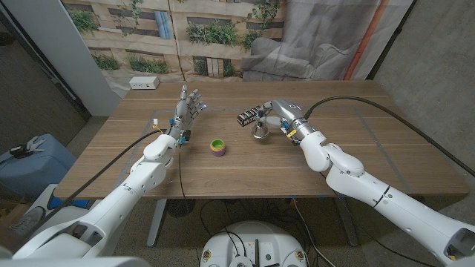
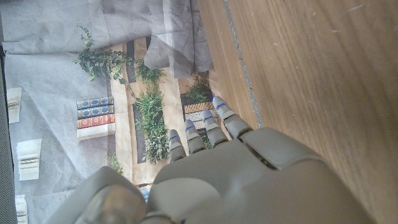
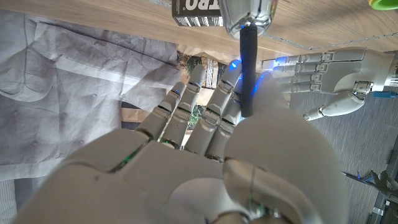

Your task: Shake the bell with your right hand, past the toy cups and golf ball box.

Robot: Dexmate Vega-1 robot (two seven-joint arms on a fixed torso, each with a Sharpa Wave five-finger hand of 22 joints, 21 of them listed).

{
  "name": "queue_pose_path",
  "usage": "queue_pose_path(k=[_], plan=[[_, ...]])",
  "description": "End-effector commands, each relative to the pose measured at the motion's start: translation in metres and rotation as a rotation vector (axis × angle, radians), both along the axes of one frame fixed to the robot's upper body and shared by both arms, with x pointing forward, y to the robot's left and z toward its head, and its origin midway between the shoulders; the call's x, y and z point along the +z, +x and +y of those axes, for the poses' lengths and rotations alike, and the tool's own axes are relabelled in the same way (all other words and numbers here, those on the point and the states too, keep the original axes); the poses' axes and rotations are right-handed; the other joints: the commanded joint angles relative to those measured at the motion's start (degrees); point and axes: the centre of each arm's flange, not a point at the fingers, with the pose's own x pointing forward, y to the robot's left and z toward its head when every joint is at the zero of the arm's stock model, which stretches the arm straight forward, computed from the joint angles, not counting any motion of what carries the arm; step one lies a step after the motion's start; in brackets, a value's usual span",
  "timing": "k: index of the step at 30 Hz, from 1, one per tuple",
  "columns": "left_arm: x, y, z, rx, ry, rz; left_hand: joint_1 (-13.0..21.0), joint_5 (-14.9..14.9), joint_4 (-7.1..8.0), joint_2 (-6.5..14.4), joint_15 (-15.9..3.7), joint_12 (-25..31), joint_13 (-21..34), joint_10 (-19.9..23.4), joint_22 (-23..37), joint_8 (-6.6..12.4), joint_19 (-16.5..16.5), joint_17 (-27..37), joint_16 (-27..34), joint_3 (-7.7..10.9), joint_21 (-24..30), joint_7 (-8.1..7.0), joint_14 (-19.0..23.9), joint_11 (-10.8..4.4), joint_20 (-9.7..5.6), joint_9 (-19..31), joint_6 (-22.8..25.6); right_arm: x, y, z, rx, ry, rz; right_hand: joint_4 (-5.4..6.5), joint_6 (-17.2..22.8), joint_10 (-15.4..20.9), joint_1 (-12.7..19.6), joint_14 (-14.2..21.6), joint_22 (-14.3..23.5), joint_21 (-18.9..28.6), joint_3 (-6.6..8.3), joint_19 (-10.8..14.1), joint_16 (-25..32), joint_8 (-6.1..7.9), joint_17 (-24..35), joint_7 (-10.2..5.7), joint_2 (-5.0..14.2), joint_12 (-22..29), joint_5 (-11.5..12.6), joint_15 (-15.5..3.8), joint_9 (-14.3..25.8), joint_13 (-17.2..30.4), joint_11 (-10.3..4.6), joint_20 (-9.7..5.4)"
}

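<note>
- In the right wrist view the picture's edge cuts off the bell [image 3: 249, 15], leaving only its silver lower part and black handle.
- There the golf ball box [image 3: 198, 14] is cropped too; its white lettering is only partly readable.
- The toy cups [image 3: 384, 3] show as a green sliver at the corner.
- In the head view the right hand [image 1: 278, 117] covers most of the bell's handle, so its grip cannot be judged there.

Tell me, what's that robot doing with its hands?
The robot's right hand is holding a small silver bell by its black handle, just beside the golf ball box. The stacked toy cups sit in the middle of the wooden table. Its left hand stands upright, open, holding nothing.
</note>
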Motion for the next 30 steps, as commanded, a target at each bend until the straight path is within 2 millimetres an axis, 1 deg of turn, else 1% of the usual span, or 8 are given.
queue_pose_path(k=[1, 18, 30], plan=[[-0.0001, 0.0, 0.0001, 0.0, 0.0, 0.0, 0.0, 0.4, 0.4, 0.5, -5.59, 0.3, 0.3, 0.1, 0.3, 0.09, 0.5, 0.3, 0.3, 0.08, 0.4, -0.45, 0.5, -0.15, 0.01, 0.2, 0.0, -0.0067, 0.0069, 0.0114, -0.011, -0.02, 0.025, -0.19, 0.1, -0.1, -0.5, 0.2, 0.1, -0.2, -0.09, -0.1, -0.2, -0.13, 0.0, 0.52, 0.23, -0.1, 0.2, -8.37, 0.2, 0.2, 0.06, -1.67], [0.0, -0.0001, 0.0001, 0.0, 0.0, 0.0, 0.0, 0.4, 0.4, 0.5, -5.64, 0.3, 0.3, 0.0, 0.3, 0.09, 0.6, 0.3, 0.3, 0.08, 0.4, -0.45, 0.4, -0.14, -0.05, 0.2, 0.0, -0.0137, 0.0151, 0.0104, -0.031, -0.034, 0.046, -0.19, 0.0, -0.2, -0.7, 0.2, 0.1, -0.2, -0.08, -0.2, -0.2, -0.23, 0.1, 0.57, 0.42, -0.2, 0.3, -8.32, 0.2, 0.3, 0.05, -1.66], [0.0, 0.0, 0.0, 0.0, 0.0, 0.0, 0.0, 0.4, 0.4, 0.5, -5.63, 0.3, 0.3, 0.0, 0.3, 0.1, 0.5, 0.3, 0.3, 0.07, 0.4, -0.45, 0.4, -0.23, -0.03, 0.2, 0.0, -0.0158, 0.0163, 0.0072, -0.042, -0.044, 0.051, -0.24, 0.1, -0.3, -0.7, 0.2, 0.1, -0.2, -0.08, -0.2, -0.2, -0.26, 0.2, 0.58, 0.5, -0.2, 0.3, -8.34, 0.2, 0.4, 0.05, -1.62]])
